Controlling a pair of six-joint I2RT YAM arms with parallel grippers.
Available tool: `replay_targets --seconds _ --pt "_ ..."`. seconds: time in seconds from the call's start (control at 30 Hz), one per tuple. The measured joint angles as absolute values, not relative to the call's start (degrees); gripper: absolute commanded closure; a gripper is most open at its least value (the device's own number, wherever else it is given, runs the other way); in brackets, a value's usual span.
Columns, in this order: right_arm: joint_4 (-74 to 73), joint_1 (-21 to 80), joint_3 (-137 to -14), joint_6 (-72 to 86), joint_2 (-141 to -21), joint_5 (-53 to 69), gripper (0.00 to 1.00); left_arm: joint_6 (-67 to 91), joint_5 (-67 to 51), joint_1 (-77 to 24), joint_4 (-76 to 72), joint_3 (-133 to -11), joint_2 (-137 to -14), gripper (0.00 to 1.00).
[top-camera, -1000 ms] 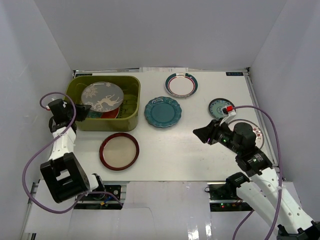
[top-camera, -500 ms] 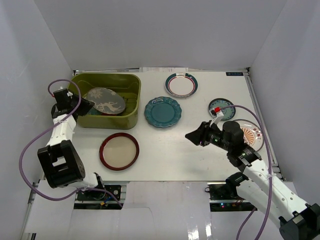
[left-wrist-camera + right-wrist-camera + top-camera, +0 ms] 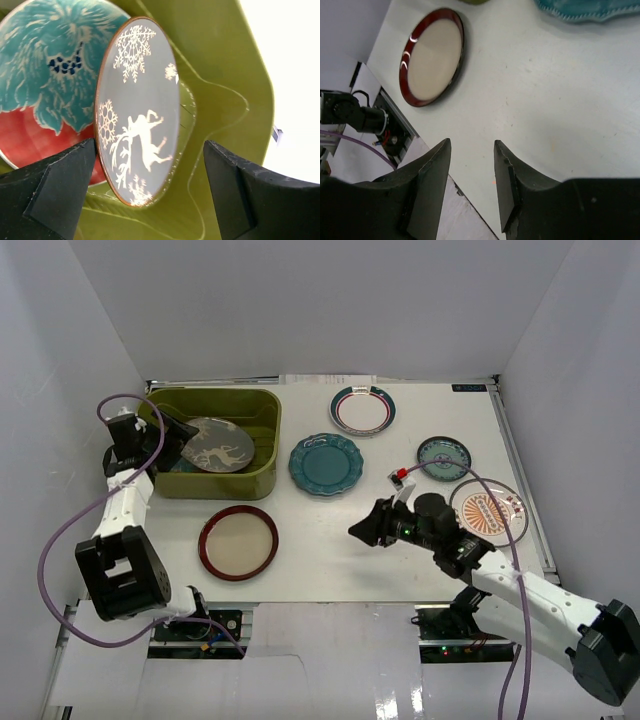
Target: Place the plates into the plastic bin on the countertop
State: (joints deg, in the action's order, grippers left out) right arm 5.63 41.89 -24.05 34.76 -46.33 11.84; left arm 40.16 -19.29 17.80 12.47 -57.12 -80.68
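Observation:
The olive-green plastic bin (image 3: 262, 462) stands at the back left of the white countertop (image 3: 310, 552). Inside it the grey-silver plate (image 3: 218, 444) leans tilted over the teal-and-red floral plate (image 3: 45, 75). My left gripper (image 3: 172, 432) is open at the bin's left end. Its fingers (image 3: 60, 185) stand wide either side of the grey plate's (image 3: 140, 115) near edge. My right gripper (image 3: 362, 530) hovers open and empty over bare countertop, right of the red-rimmed cream plate (image 3: 238, 542).
Loose on the countertop are the scalloped teal plate (image 3: 325, 463), the white plate with a teal-red rim (image 3: 362, 410), the small teal plate (image 3: 443, 454) and the orange-sunburst plate (image 3: 487, 510). The counter's near edge (image 3: 445, 175) lies some way short of my right gripper (image 3: 471, 145).
My left gripper has opened and let go of the grey-silver plate, which has sunk deeper into the bin. My right arm has swung left, off the orange-sunburst plate toward mid-counter.

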Motion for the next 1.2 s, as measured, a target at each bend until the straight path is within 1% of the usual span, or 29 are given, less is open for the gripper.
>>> replay_targets --seconds 0.1,0.13,0.2,0.23,0.33,0.43,0.5,0.6,0.7,0.87,1.0,1.03,1.07,1.13,1.17,1.2 --pt "8.7 46.4 -22.3 36.2 -51.0 10.4 0.47 39.5 -19.2 17.5 13.0 -57.0 -78.0 0.02" --pt "10.2 47.8 -21.9 37.0 -52.7 9.9 0.42 39.3 -19.0 17.4 13.0 -57.0 -76.8 0.02" --pt "13.0 49.9 -21.7 38.2 -56.5 9.1 0.34 38.8 -18.5 17.2 13.2 -57.0 -74.3 0.02" --pt "14.8 51.0 -21.7 38.9 -58.5 8.7 0.28 38.3 -17.6 16.9 13.2 -56.9 -72.7 0.02" --pt "20.6 53.7 -21.6 41.0 -64.7 7.8 0.24 36.9 -14.7 15.7 13.0 -56.0 -67.8 0.02" --pt "26.9 56.0 -21.9 43.6 -72.0 6.9 0.24 35.5 -12.3 14.3 11.8 -53.7 -62.7 0.02" --pt "29.7 57.6 -22.9 45.3 -77.2 6.0 0.24 34.9 -11.6 13.7 11.7 -52.7 -61.0 0.02" --pt "33.1 59.6 -25.8 47.6 -84.4 4.7 0.28 34.9 -12.0 13.6 11.1 -51.3 -60.1 0.02" --pt "36.1 61.1 -30.9 49.6 -91.5 3.4 0.3 35.2 -14.9 13.4 10.7 -49.2 -58.8 0.02" --pt "39.0 62.5 -38.9 52.3 -100.3 1.6 0.35 34.7 -24.3 10.4 10.4 -47.6 -53.5 0.02" --pt "39.6 62.9 -44.4 53.7 -106.1 -0.2 0.38 33.4 -32.9 6.2 9.0 -44.3 -44.9 0.02" --pt "39.7 63.0 -45.3 54.1 -107.4 -0.6 0.4 33.0 -35.2 5.6 8.9 -42.8 -42.3 0.02" --pt "39.7 63.0 -45.8 54.5 -108.4 -1.1 0.45 32.7 -36.9 5.3 9.0 -41.5 -40.1 0.02" --pt "40.7 63.0 -46.8 55.5 -110.1 -1.7 0.48 31.6 -39.6 4.8 10.0 -39.6 -36.1 0.02" --pt "40.7 63.1 -47.7 55.9 -110.9 -1.8 0.52 30.9 -40.8 4.3 10.6 -39.1 -34.7 0.02" --pt "40.6 63.1 -48.7 56.1 -111.7 -1.9 0.55 30.1 -41.7 3.6 11.3 -39.0 -33.6 0.02"
